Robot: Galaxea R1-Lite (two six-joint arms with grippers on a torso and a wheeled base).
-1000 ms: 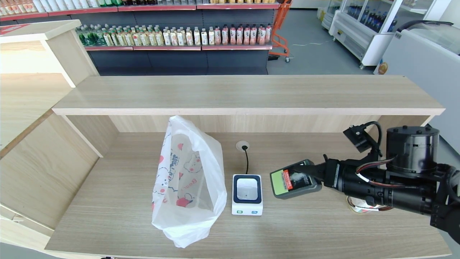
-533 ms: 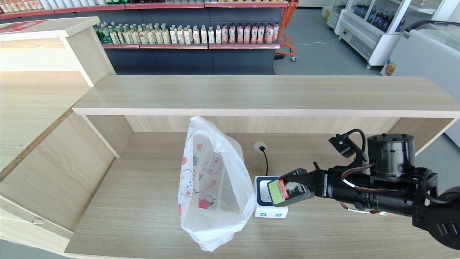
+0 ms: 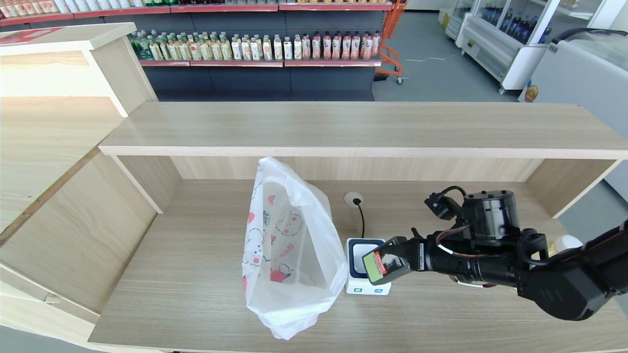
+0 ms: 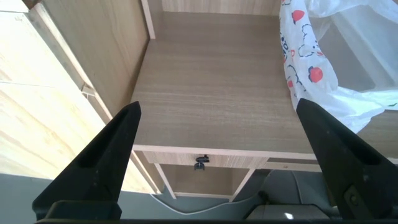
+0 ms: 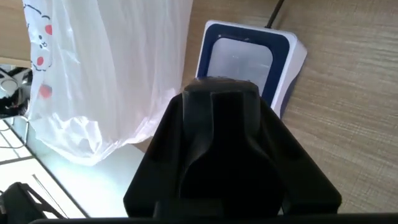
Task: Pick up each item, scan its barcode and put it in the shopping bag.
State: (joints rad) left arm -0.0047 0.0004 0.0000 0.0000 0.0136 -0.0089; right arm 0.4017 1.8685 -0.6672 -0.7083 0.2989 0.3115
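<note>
- One small dark box (image 3: pixel 379 268), green and red label on its face, tilted.
- Clamped in right gripper (image 3: pixel 394 254), held just over scanner (image 3: pixel 364 290), right of white printed shopping bag (image 3: pixel 289 255).

Shopping bag (image 3: pixel 294 299) white, red cartoon print; scanner (image 3: pixel 368 289) white, blue-framed; item (image 3: pixel 379 265) green-red.

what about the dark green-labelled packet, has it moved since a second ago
Yes: the dark green-labelled packet went left, from beside the white scanner to over it.
</note>
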